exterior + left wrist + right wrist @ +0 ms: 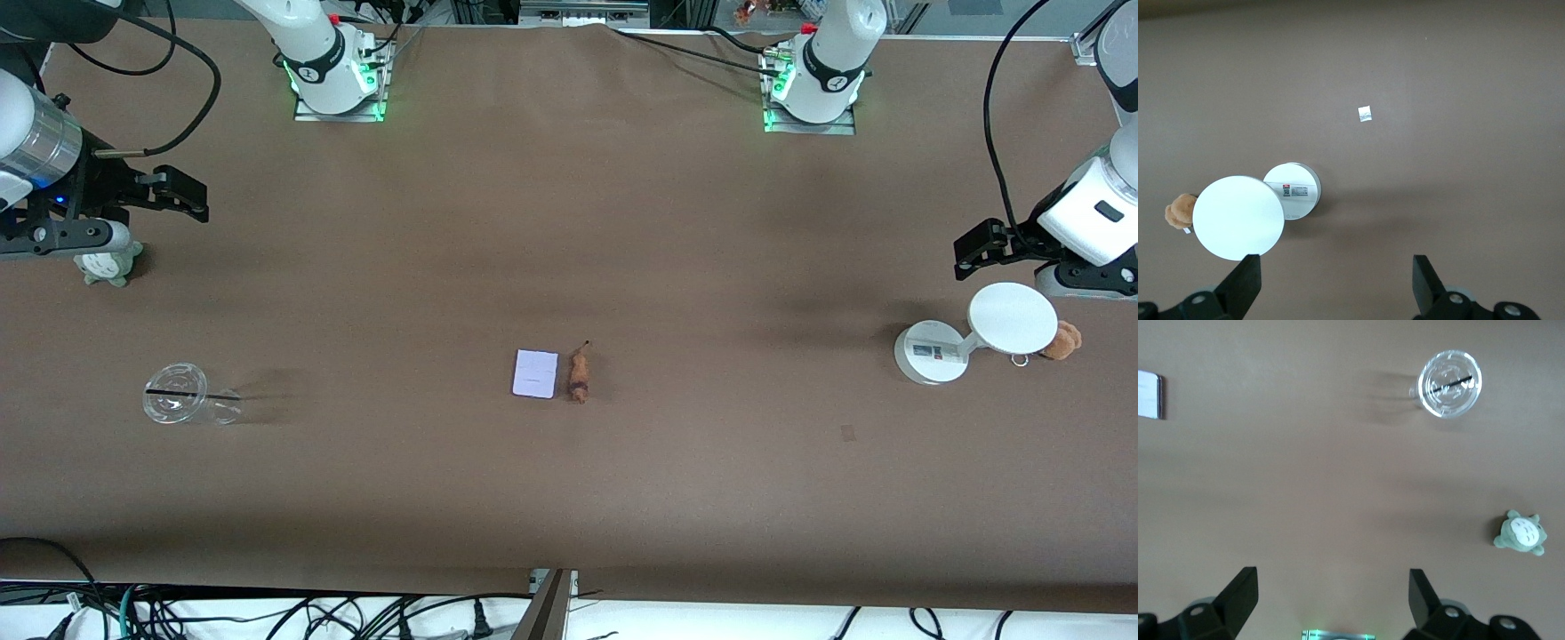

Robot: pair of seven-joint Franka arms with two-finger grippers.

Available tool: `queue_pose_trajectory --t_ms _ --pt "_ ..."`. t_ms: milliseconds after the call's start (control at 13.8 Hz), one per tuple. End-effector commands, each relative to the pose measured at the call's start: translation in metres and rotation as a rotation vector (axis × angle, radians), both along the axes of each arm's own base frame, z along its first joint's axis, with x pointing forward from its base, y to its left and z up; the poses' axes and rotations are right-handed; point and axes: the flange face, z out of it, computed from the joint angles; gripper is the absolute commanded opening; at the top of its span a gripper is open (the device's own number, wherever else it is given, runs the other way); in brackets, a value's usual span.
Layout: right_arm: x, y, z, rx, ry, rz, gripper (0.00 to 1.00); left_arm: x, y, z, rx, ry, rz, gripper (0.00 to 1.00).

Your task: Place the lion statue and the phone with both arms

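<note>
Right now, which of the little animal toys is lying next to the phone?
The lion statue, the thin orange-brown one mid-table beside the phone. The grey-green plush and the tan plush sit at the table's ends.

Clear cup point(178, 394), grey-green plush point(109, 264), white stand point(973, 336), tan plush point(1062, 340).

Phone point(1149, 394) cut by right wrist view edge; tan plush point(1062, 340) half-hidden.

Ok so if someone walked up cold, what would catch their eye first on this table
Probably the pale phone and the small lion statue lying side by side at mid-table, apart from everything else. Next, the white round stand at the left arm's end, with the open left end effector above the table near it. The right end effector waits open at its own end, near a clear plastic cup.
</note>
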Motion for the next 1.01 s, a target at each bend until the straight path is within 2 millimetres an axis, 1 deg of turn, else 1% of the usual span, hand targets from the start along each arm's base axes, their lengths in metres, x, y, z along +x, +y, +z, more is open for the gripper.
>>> queue_pose_trajectory --t_ms 0,72,217,361,940 --pt "0.001 -0.004 0.001 -0.001 -0.002 0.001 1.0 0.003 0.0 0.005 0.015 -0.005 -0.011 1.0" --pt "0.003 -0.007 0.004 0.0 -0.015 0.0 1.0 0.003 0.0 0.005 0.015 -0.005 -0.011 1.0" --pt "0.012 -0.017 0.003 0.009 -0.03 -0.017 1.0 0.003 0.001 0.005 0.015 -0.005 -0.009 1.0" --pt "0.017 -0.014 0.005 0.011 -0.039 -0.012 1.0 0.003 0.0 0.005 0.015 -0.005 -0.011 1.0" --pt "0.017 -0.011 0.005 0.016 -0.039 -0.014 1.0 0.003 0.0 0.004 0.015 -0.004 -0.011 1.0"
